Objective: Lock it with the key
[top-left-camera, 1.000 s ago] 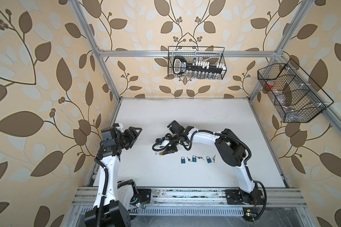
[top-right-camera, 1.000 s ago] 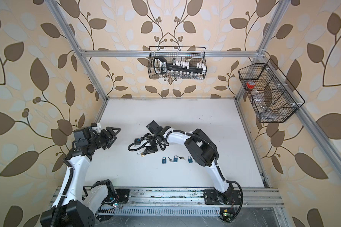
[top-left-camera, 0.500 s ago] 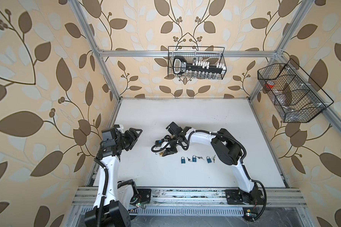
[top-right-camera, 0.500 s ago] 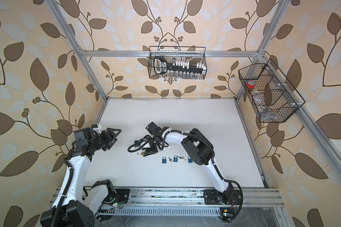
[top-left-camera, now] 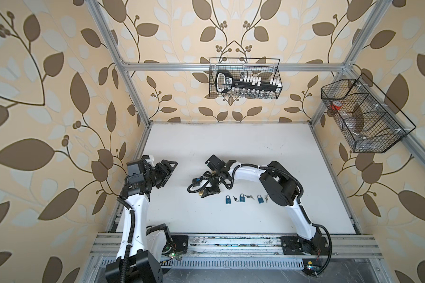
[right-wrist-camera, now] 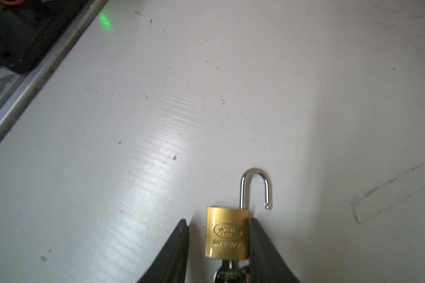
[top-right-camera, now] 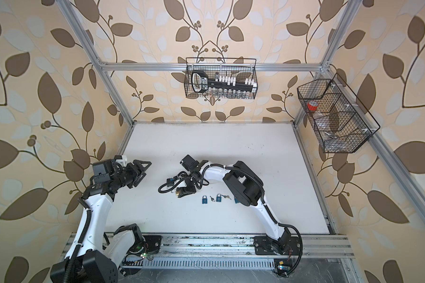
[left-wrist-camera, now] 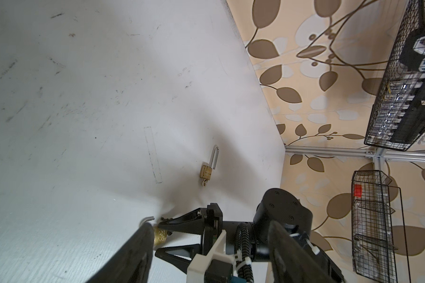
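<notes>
The right gripper point(right-wrist-camera: 218, 220) sits low on the table point(right-wrist-camera: 157, 98), jaws partly open astride the brass padlock point(right-wrist-camera: 227, 232). One finger touches the side of the body and the other stands just off it, so nothing is gripped yet. The straddle looks meant to pin the body so the lock can be snapped closed. The lock lies flat, stamped face up, with its shackle point(right-wrist-camera: 255, 186) raised and turned out, free end clear of the body. A key point(right-wrist-camera: 231, 268) sits in the keyway at the base. Near it, a row of blue padlocks point(top-left-camera: 242, 198) lies untouched. Farther off, the left gripper point(top-left-camera: 170, 170) hovers wide open and empty, probably kept clear until needed
</notes>
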You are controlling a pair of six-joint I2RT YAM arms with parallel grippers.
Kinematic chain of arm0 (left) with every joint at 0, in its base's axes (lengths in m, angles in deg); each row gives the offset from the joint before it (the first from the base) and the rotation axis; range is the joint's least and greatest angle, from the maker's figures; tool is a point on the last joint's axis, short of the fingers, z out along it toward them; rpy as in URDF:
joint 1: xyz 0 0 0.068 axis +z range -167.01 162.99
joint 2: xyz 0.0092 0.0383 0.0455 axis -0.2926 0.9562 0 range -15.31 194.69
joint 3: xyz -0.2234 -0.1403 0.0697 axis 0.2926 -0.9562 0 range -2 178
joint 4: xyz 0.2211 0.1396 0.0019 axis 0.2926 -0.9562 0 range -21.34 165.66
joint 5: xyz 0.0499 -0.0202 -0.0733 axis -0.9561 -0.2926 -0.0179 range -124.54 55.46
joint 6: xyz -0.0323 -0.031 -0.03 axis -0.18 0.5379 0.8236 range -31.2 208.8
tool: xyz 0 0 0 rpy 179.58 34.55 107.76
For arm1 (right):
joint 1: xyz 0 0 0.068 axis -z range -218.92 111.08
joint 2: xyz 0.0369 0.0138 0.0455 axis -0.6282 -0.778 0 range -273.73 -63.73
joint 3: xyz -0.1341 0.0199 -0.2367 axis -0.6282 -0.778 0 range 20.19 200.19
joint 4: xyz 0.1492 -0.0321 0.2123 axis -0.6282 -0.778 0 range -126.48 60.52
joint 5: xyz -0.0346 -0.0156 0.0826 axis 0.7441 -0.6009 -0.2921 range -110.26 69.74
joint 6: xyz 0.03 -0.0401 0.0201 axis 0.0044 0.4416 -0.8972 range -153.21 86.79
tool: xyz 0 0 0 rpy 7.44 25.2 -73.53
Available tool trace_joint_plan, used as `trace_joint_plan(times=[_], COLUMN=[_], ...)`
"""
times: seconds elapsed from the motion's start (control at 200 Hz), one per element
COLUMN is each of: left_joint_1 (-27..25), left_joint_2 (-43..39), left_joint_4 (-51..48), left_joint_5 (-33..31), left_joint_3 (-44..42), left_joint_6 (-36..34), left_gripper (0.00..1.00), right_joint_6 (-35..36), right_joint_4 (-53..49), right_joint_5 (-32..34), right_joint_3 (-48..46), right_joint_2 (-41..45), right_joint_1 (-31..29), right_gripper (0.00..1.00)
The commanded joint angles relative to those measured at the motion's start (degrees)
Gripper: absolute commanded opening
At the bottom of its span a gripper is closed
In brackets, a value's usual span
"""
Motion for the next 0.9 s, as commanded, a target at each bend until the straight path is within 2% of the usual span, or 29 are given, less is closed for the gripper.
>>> trace_joint_plan(times=[0.0, 0.23, 0.445, 0.595, 0.675, 0.795, 0.9], left_joint_1=[0.34, 0.34, 0.36, -1.15, -3.55, -8.19, -11.42], left_joint_2=[-0.33, -0.30, -0.22, 1.01, 2.07, 2.38, 2.82], left_joint_4=[0.11, -0.36, -2.85, -5.69, -8.24, -9.55, -8.16], left_joint_5=[1.30, 1.17, 0.51, -0.83, -3.27, -6.08, -5.69], left_joint_3=[1.89, 2.24, 4.70, 10.07, 14.61, 20.33, 23.63], left_joint_6=[-1.48, -2.12, -4.39, -8.61, -12.34, -17.26, -19.32], left_gripper=[0.73, 0.73, 0.74, 0.77, 0.80, 0.87, 0.99], right_joint_6=[1.85, 1.77, 0.44, -1.99, -6.23, -16.32, -27.09], right_joint_4=[-2.17, -2.13, -0.41, 2.34, 6.71, 17.87, 25.12], right_joint_5=[1.16, 2.61, 3.00, 2.13, 2.16, 4.35, 7.41], right_joint_3=[0.12, 0.01, -0.32, -1.48, -3.63, -11.17, -18.05], right_joint_2=[-1.61, -1.73, -1.13, 3.18, 8.12, 17.65, 26.10], right_joint_1=[-0.25, -0.26, -0.11, 0.51, 1.26, 3.00, 5.19], right_gripper=[0.39, 0.32, 0.18, 0.09, 0.00, 0.00, 0.00])
